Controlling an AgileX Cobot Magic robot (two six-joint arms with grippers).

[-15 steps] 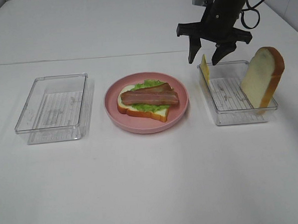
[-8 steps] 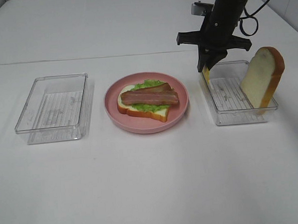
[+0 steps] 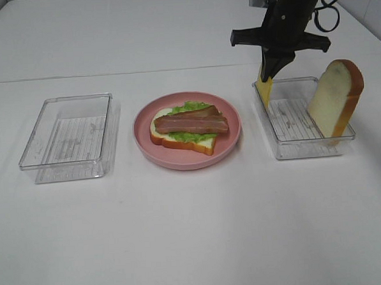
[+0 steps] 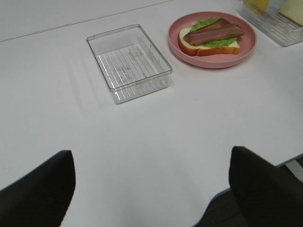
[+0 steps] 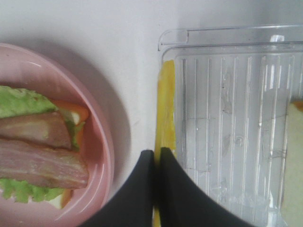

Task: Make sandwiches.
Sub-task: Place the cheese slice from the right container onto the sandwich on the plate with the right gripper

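Cheese step in hand. Clamped on the top edge of the yellow cheese slice (image 3: 265,90) with the right gripper (image 3: 273,71), closed almost to nothing, only the slice's thickness between the fingertips. Standing on edge near the right edge of the tabletop (image 3: 195,231), lower end down inside the clear tray (image 3: 306,150), flat against the wall facing the middle. Cannot tell whether clear of the tray floor yet.

Best done with a straight lift first: get above that wall before any sideways travel, or risk dragging the tray along or bending the slice out of the pinch. Then across to the pink plate (image 3: 179,162) at mid-tabletop, tipping flat and lowering square onto the bacon (image 3: 191,123) of the open sandwich (image 3: 177,141). Release low, so nothing skids off the lettuce (image 3: 187,107). Mind the bread slice (image 3: 335,100) leaning at the tray's other end, likely the lid to come.

Over on the other side, left gripper (image 4: 151,156) spread wide, gripping nothing, hanging above the tabletop toward the front edge, well short of the empty tray (image 3: 70,168) by the left edge.
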